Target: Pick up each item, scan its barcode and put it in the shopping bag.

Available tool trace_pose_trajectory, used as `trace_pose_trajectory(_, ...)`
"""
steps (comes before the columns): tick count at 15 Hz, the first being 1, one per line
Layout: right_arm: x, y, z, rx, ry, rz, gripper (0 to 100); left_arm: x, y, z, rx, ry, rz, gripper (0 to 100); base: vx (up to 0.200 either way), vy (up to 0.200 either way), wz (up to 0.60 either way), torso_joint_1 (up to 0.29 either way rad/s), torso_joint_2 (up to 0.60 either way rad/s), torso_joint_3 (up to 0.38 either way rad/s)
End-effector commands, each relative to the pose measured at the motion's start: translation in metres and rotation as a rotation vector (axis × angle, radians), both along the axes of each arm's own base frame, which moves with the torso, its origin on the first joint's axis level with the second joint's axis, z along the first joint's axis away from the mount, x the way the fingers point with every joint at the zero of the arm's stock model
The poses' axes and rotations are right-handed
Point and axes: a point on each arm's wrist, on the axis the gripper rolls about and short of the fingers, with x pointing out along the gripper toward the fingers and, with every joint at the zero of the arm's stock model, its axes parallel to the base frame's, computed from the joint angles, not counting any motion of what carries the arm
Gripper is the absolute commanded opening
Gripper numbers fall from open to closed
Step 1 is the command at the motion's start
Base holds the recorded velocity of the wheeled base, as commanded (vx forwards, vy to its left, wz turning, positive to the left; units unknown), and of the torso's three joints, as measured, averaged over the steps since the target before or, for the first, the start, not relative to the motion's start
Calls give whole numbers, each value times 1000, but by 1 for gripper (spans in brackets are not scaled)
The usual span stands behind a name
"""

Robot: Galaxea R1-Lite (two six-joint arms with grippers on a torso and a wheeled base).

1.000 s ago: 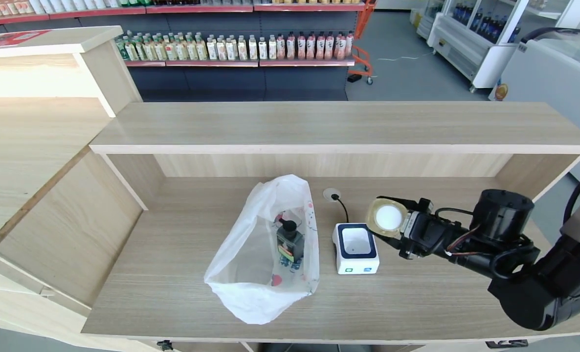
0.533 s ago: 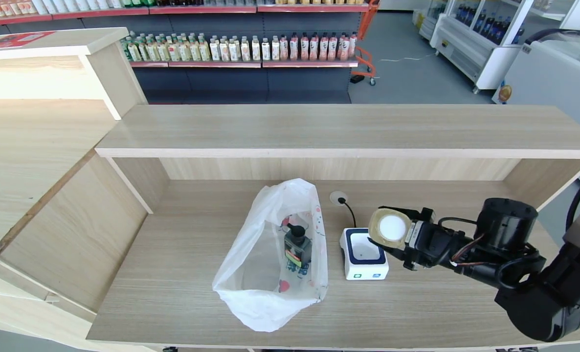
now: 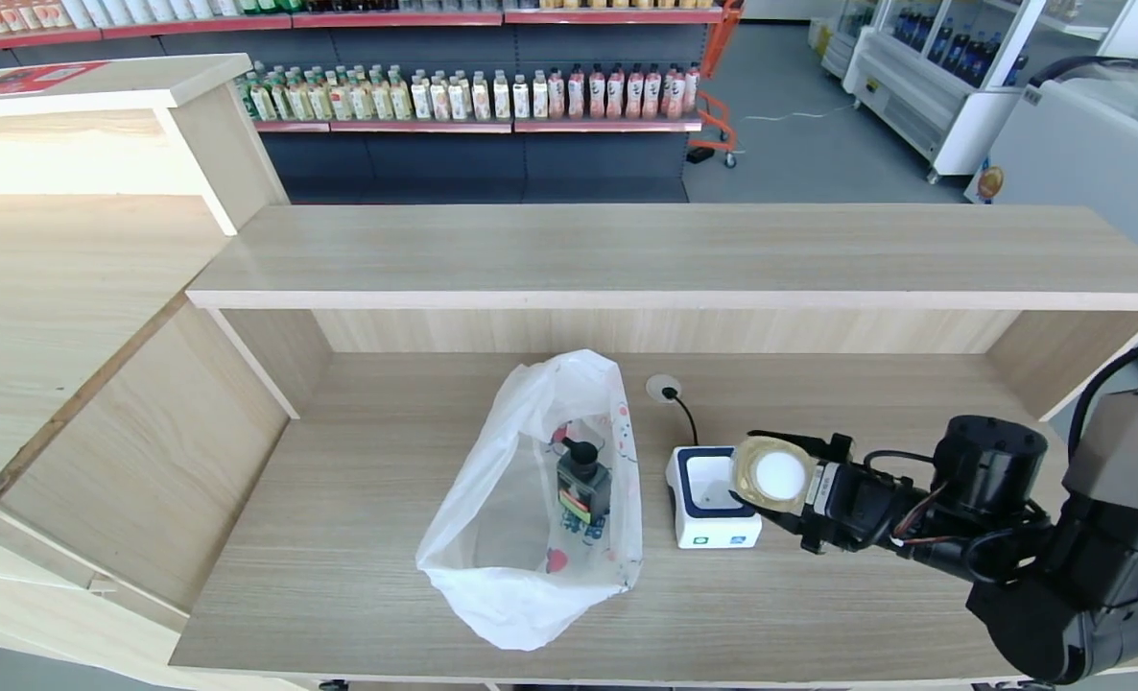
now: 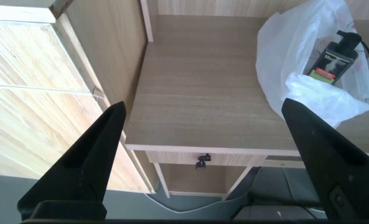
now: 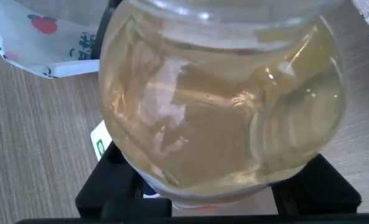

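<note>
**Clear bottle held at the scanner's right edge**

The counter point(image 3: 358, 576) is pale wood-grain laminate, matte and flat, with a raised shelf across the upper middle of the head view. Left of centre, the shopping bag point(image 3: 492, 537) is thin, crinkled, translucent white plastic with small red prints. Its mouth gapes open, and a dark pump bottle point(image 3: 583, 485) stands inside. Just right of the bag sits the scanner point(image 3: 699, 523), a squat white box with rounded corners and a dark blue frame round its window. A black cable point(image 3: 682, 417) runs from it up to a round grommet.

The right gripper point(image 3: 772, 475) is clamped on the bottle point(image 3: 780, 472), right of centre in the head view, with dark fingers on either side. The bottle is rounded and clear, filled with pale amber liquid and topped by a flat white cap that faces the camera. In the right wrist view its glossy wall bulges with reflections. It overlaps the scanner's right edge, apparently held above it, though contact cannot be judged.

The left gripper point(image 4: 203, 106) has its two dark tapered fingers spread wide, holding nothing, near the counter's front edge.

Half a second ago the bottle was higher in the frame, over the scanner's upper right corner. It has come down beside the window, while the bag and scanner lie as before.
</note>
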Motion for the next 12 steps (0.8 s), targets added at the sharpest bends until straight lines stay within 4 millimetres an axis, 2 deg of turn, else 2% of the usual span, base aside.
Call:
trace_pose_trajectory(1,4,0,-12,-7,33,-3,0,0,0,0,0,0,1,100,0,0,0,0,0,0)
trace_pose_trajectory(9,40,15,-23,9,-21,23,0,0,0,0,0,0,1,100,0,0,0,0,0,0)
trace_pose_trajectory(12,49,23,-30,29,-11,91,0,0,0,0,0,0,1,100,0,0,0,0,0,0)
